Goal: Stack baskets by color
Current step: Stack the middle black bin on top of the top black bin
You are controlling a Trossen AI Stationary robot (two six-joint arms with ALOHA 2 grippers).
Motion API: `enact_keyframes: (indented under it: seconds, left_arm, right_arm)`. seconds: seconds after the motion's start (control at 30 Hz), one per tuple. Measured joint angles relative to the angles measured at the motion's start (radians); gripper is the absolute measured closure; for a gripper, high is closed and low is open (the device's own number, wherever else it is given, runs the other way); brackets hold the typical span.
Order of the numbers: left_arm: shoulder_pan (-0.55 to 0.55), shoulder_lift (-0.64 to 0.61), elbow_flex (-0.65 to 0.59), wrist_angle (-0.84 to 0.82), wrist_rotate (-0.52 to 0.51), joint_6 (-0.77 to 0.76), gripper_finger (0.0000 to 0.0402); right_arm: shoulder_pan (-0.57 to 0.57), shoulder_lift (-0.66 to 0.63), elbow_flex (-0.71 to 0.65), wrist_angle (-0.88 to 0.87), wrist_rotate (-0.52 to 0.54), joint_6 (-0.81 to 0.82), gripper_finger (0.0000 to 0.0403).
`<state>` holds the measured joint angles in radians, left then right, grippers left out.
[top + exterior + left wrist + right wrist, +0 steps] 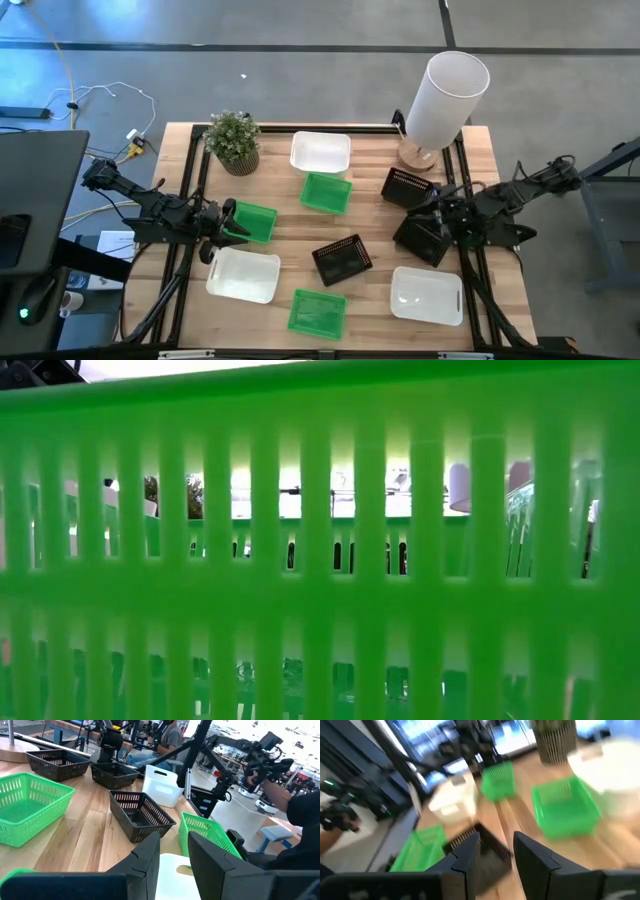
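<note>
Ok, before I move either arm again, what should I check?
1. Stacks begun: not ok. In the high view no basket sits in another.
2. Left tool at a target: not ok. It is well above the baskets.
3. Left tool ready to grip: ok. Its fingers stand apart with nothing between them.
4. Right tool holding the black basket under it: cannot tell.
5. Low view usable: not ok. The wall of the front green basket fills it.
</note>
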<state>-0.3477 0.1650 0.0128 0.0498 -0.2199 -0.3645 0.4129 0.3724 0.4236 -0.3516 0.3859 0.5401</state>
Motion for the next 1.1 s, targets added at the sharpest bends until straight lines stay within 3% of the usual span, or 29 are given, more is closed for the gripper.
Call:
enact_keyframes:
  seconds: [0.2,0.53,1.1]
  left_arm:
    - [0.0,0.0,0.0,0.0,0.0,0.0,0.0312]
    - [0.0,0.0,0.0,0.0,0.0,0.0,0.0312]
    - [0.0,0.0,0.0,0.0,-0.002,0.038,0.0312]
  right_arm:
    - [0.0,0.203,0.167,-0.225,-0.034,0.19,0.0295]
    - [0.0,0.504,0.392,-0.502,-0.139,0.343,0.0295]
    - [0.0,0.896,0.411,-0.591,-0.291,0.472,0.0295]
